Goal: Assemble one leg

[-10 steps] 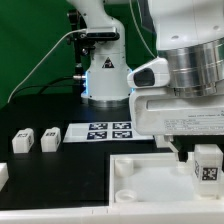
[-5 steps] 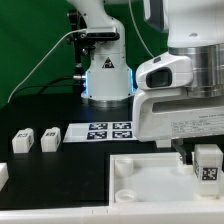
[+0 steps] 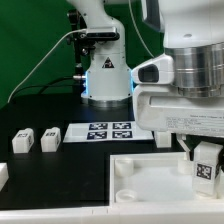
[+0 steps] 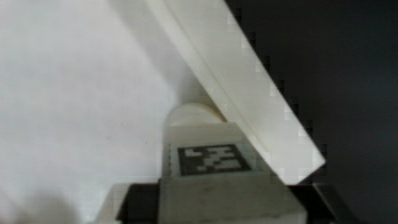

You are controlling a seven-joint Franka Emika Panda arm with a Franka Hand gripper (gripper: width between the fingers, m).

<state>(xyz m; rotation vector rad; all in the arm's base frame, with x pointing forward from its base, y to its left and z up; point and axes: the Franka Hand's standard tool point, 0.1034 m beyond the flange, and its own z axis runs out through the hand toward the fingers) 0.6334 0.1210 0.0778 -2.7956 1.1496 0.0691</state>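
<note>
My gripper is shut on a leg, a small white block with a black-and-white marker, held nearly upright over the right side of the large white panel. In the wrist view the leg sits between my dark fingers, its marker facing the camera, close to the panel's raised edge. Two more legs lie on the table at the exterior view's left, and part of another shows at the left edge.
The marker board lies on the black table behind the panel. The robot base stands at the back with cables. A green backdrop is at the left.
The gripper has closed on the leg, staying over the panel's right side. The leg has turned and tilted a little.
</note>
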